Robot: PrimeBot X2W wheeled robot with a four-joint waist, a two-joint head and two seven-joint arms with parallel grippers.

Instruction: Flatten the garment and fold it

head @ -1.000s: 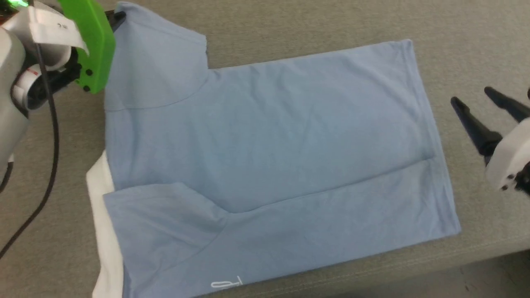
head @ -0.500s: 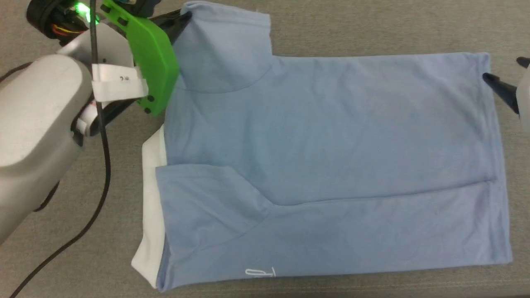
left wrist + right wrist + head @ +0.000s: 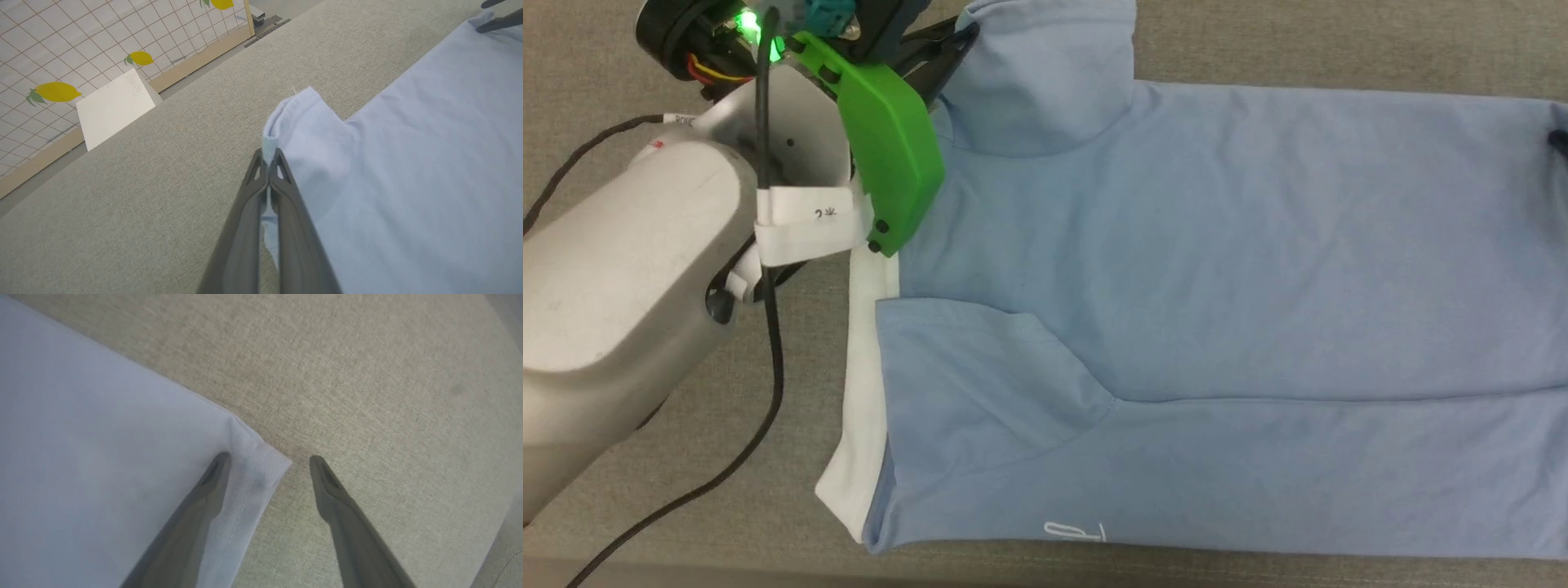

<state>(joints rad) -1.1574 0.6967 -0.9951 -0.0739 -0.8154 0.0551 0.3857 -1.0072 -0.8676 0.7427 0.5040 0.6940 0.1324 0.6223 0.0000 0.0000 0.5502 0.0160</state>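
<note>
Now your left gripper [image 3: 269,158] pinches the sleeve corner of the shirt [image 3: 1217,269], which lies flat on the grey table [image 3: 1339,41]. Your right gripper [image 3: 269,458] gapes astride a hem corner. The cloth looks soft and light, so take it by hems and corners.

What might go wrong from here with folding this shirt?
1. The left end effector pinches only a thin sleeve edge on the shirt, so the fabric may slip out on lifting.
2. The right end effector is open, one finger on the hem corner, the other over bare table; closing may miss or bunch it.
</note>
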